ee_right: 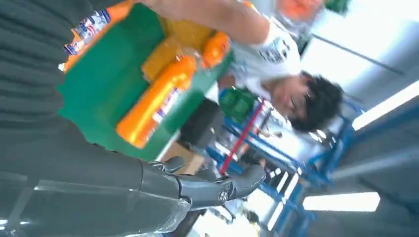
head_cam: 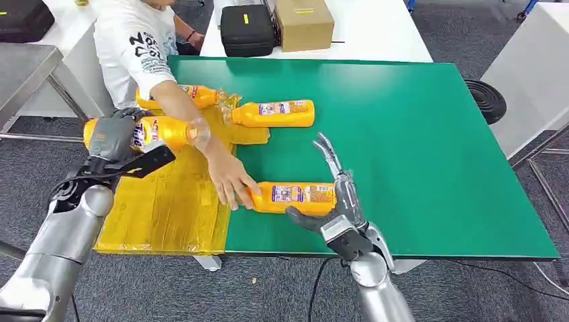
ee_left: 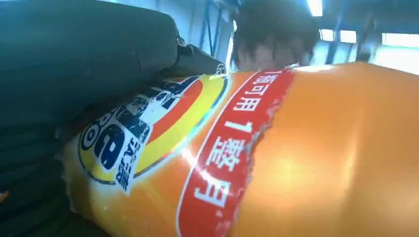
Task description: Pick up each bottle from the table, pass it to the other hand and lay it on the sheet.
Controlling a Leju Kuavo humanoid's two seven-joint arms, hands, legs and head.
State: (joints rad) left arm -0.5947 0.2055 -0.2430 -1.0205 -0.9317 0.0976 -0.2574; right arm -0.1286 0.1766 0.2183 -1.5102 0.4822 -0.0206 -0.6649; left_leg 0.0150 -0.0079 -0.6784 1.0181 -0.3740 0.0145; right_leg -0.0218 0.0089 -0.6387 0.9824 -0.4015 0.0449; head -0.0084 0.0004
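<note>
From the head view I see my left hand (head_cam: 114,137) wrapped around an orange plastic bottle with a printed label (head_cam: 164,131), holding it on its side above the far left part of the crinkled yellow plastic sheet (head_cam: 168,208). In the left wrist view the same held bottle (ee_left: 296,158) sits right against the lens, its red band of white characters and round blue-and-yellow logo plain to read, with my dark fingers (ee_left: 89,54) curled over it.

My right hand (head_cam: 332,194) is open, fingers spread and stretched forward, and holds nothing. In the head view it overlaps the base end of a second orange bottle (head_cam: 292,197) lying on its side on the green surface (head_cam: 416,134), just off the sheet's right edge; I cannot tell whether, or how firmly, the hand touches it. A person's hand (head_cam: 231,182) lies on the neck end of that same bottle, the bare forearm reaching in from a person in a white printed T-shirt (head_cam: 134,47) at the far left.

A third orange bottle (head_cam: 274,113) lies on its side at the sheet's far edge, partly on the green surface. A fourth (head_cam: 198,95) lies behind the forearm, on the sheet.

Beyond the green surface, a black case (head_cam: 247,29) and a brown cardboard box (head_cam: 303,23) sit side by side on a white table (head_cam: 376,30).
</note>
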